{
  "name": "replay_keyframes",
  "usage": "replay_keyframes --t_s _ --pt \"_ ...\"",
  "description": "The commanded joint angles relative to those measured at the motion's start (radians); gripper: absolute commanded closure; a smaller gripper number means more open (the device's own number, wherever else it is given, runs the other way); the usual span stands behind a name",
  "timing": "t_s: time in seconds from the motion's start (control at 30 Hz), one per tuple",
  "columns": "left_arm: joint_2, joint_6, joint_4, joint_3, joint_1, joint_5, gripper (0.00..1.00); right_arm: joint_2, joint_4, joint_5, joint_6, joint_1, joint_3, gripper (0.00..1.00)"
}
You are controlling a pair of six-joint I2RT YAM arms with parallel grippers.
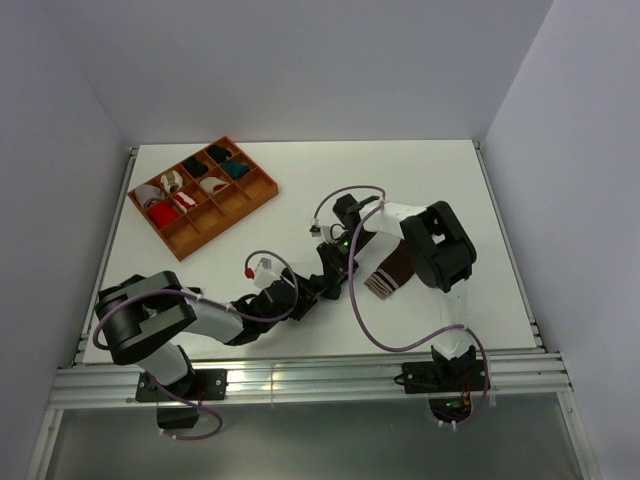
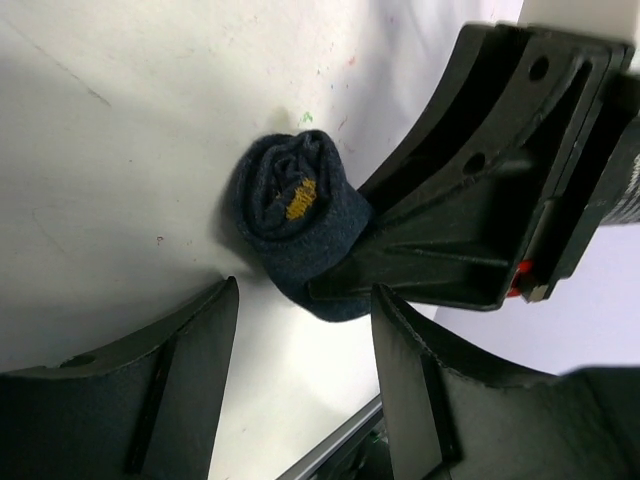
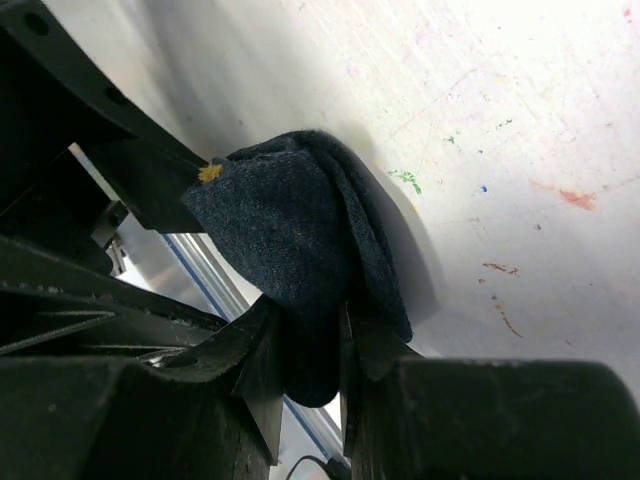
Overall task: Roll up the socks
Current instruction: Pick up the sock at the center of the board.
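**A:** What is the biggest thing in front of you?

**B:** The white table (image 1: 420,180). On its far left sits an orange divided tray (image 1: 225,222), with small red, white, teal and black bundles (image 1: 195,182) in its compartments.

**A:** And your hands?

**B:** Both meet near the middle of the table, well apart from the tray. My right hand (image 3: 308,330) is clamped on the navy sock (image 3: 290,230). Its two fingers pinch a fold of the cloth between them, and the rest bulges out past the tips. My left hand (image 2: 305,300) is spread wide and grips nothing. Its fingers (image 2: 170,390) stand either side of the sock's near edge, and I cannot tell whether the tips brush it.

**A:** Where is the other sock?

**B:** The brown sock (image 1: 390,272) lies flat on the table just right of my hands, partly under my right arm. Its pale-striped cuff is toward the near end.

**A:** How does the navy one look?

**B:** It is wound into a tight roll resting on the table. From my left wrist I see the spiral of its end, with a finger of my right hand pressed against its side.

**A:** Anything smaller?

**B:** A mustard-yellow mark (image 2: 302,198) on the end of the roll, and a few green and red specks (image 3: 405,180) on the table beside it.
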Motion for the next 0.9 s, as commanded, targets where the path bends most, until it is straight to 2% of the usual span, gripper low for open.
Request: replay_keyframes --t_s 0.0,0.23,0.57,0.87 --pt "0.019 -0.094 0.04 -0.007 -0.017 -0.099 0.39 0.009 0.066 -0.018 -0.06 -0.012 -0.019 1.0" --pt "0.019 -0.147 0.037 -0.013 -0.031 -0.166 0.39 -0.037 -0.006 -0.117 -0.141 -0.016 -0.023 1.0" --pt "0.087 -0.162 0.074 0.025 -0.031 -0.166 0.41 -0.1 -0.045 -0.129 -0.198 -0.014 -0.059 1.0" --pt "0.147 -0.166 0.117 0.043 -0.031 -0.136 0.51 -0.106 -0.062 -0.123 -0.224 -0.011 -0.065 1.0"
